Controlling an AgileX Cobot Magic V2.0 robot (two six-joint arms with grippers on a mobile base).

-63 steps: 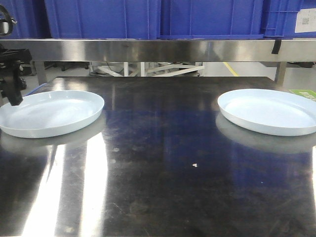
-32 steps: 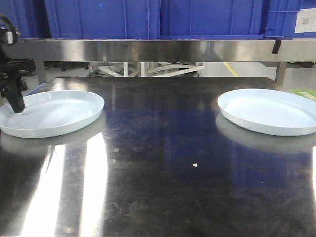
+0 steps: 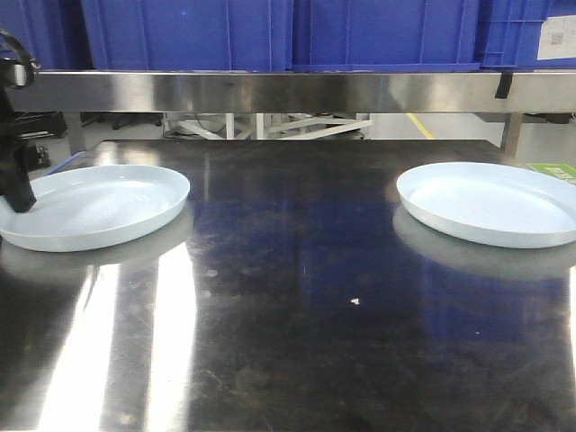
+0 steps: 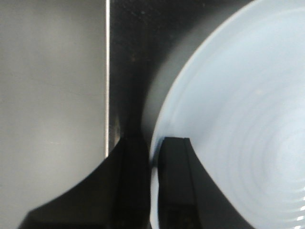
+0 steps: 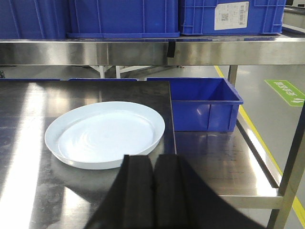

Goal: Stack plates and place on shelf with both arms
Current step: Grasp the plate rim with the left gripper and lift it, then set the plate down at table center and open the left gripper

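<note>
Left gripper (image 4: 153, 143) pinches the outer rim of the left plate (image 4: 238, 119), at the left edge of the table (image 3: 297, 270) — I'd lift it level and slowly, or it tips. Right gripper (image 5: 152, 162) hangs clenched, empty, just short of the right plate (image 5: 105, 133).

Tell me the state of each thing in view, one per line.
Left pale bluish-white round plate: flat on tabletop, rim gripped.
Right pale bluish-white round plate: flat on tabletop, untouched.
Left gripper: shut on left plate's rim.
Right gripper: shut, empty.
Brushed steel shelf: holds blue plastic crates, no plates.
</note>
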